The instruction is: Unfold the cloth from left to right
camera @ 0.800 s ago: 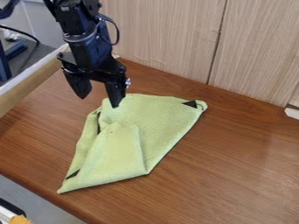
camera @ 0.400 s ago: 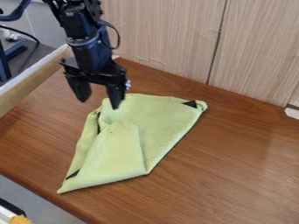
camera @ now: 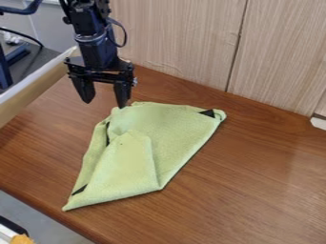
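The black gripper hangs at the upper left, its two fingers spread apart with nothing between them. Its right fingertip stands at the upper left edge of the green cloth; whether it touches the cloth, I cannot tell. The cloth lies partly folded in the middle left of the table, with a flap turned over its lower left part. Dark patches mark its right corner and its left side, and one corner points to the lower left.
The brown wooden table extends to the right and front. Behind it rises a pale wood-grain panel. A raised light wooden edge runs along the left side.
The gripper has shifted slightly up and to the left and turned a little, its fingers still apart. The cloth has not moved.
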Controlling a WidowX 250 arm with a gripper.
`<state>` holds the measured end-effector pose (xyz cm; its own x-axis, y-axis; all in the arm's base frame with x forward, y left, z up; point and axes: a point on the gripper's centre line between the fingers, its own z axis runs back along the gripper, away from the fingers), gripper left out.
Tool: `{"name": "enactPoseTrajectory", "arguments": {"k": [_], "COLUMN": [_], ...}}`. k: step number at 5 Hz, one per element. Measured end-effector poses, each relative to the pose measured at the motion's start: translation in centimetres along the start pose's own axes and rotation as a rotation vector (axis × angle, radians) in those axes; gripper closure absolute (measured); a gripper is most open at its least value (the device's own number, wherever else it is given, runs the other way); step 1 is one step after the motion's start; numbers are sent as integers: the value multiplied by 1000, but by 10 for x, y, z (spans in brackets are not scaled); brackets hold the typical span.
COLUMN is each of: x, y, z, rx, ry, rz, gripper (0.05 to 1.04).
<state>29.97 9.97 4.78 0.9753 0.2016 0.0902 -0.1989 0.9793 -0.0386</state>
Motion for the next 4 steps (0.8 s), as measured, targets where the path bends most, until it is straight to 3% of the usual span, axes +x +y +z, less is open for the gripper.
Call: {"name": "enactPoseTrajectory", "arguments": {"k": [1,4], "x": [-2,-10], "y": [4,9], "z": [-14,-57], "rx": [21,-3], "ry": [8,76], "rz": [-4,10], "gripper": [83,96]}}
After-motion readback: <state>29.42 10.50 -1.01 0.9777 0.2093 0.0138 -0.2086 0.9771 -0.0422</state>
